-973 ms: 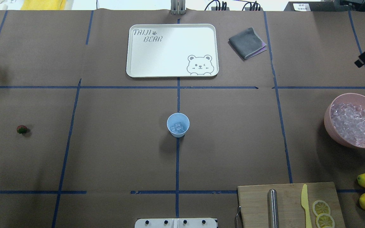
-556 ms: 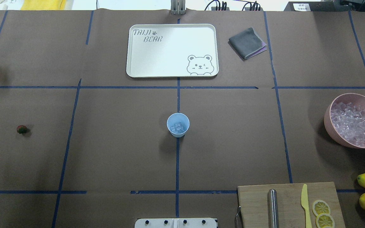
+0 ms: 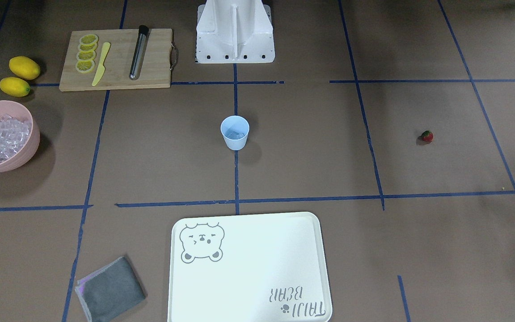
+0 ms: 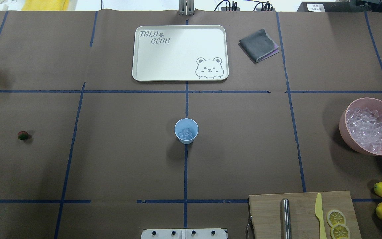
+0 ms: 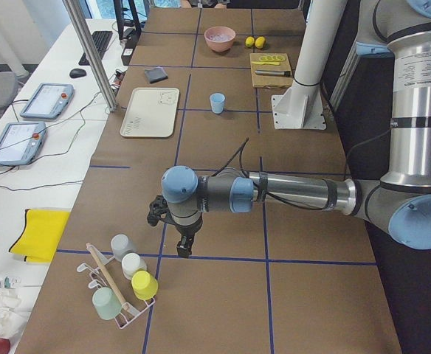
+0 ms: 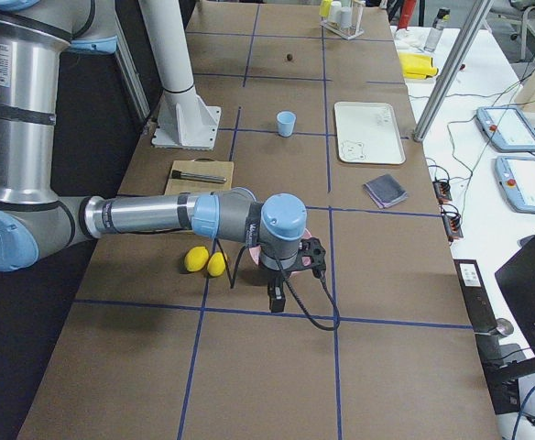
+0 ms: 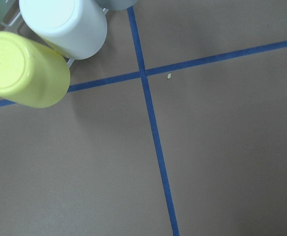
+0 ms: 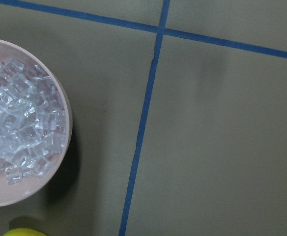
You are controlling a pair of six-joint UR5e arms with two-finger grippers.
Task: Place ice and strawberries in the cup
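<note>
Gone from overhead view: my right tool (image 6: 276,299), now beside pink bowl (image 4: 344,131); its spread, like that of left tool (image 5: 184,245), I cannot tell. Ice (image 4: 185,133) in cup (image 4: 186,139), centre of worktop (image 4: 128,159). Strawberry (image 4: 22,135) well apart, left side: light, soft, likely slick; pinch gently across red body.

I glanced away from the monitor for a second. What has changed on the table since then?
A dark part of the right arm at the overhead view's right edge has gone from that view, off to the right; the right gripper now hangs beside the bowl. Nothing seen grasped or released. The cup with its ice, the strawberry and the bowl stayed put.
</note>
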